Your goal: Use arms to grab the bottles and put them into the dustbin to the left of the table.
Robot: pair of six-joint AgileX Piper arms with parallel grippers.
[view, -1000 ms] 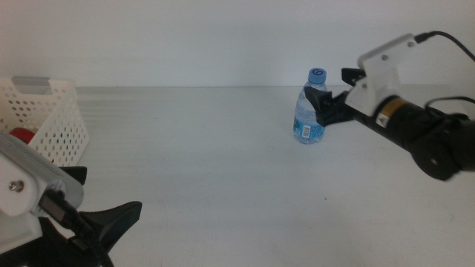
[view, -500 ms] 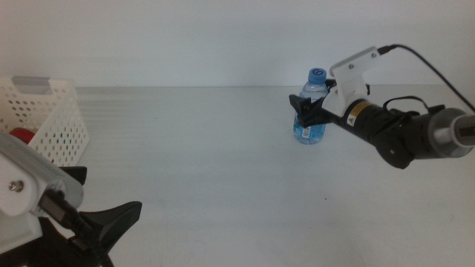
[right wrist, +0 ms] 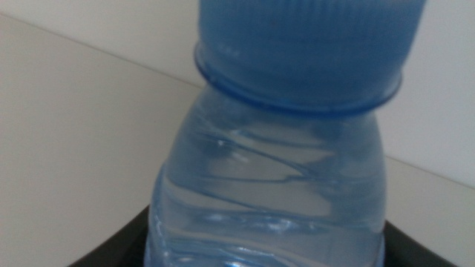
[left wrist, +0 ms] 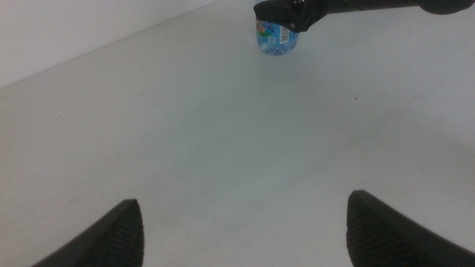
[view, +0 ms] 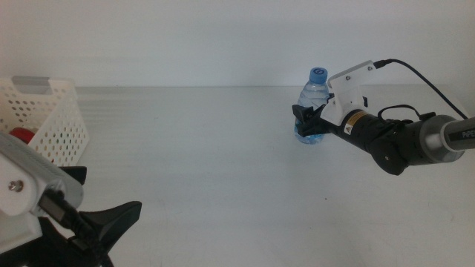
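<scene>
Water bottle [view: 311,105]: short, clear, blue cap, blue label low on the body. Stands upright on the desk [view: 208,163], far right of centre, near the back edge.

Right pincer [view: 308,122]: reaches in from the right, black jaws set around the bottle's lower body, one either side; they grip it. White housing above the wrist, black cable arcing off to the right.

Change from one second ago: the right arm has come lower and further left, and its jaws, then at the bottle's shoulder, now sit lower at the label. The bottle has not moved.

Right wrist view: bottle fills the picture, cap [right wrist: 304,44] ribbed, neck ring below it, water visible inside; dark jaw edges at both lower corners beside the body.

Left wrist view: bottle base and label [left wrist: 276,38] seen small and far off, with the right arm's dark jaws across it; the cap is cut off.

Left pincer [left wrist: 245,222]: waits at the near left corner of the desk, jaws spread wide, nothing between them.

Dustbin [view: 44,122]: white perforated basket at the left edge; a red object [view: 21,134] shows inside, only partly visible.
</scene>
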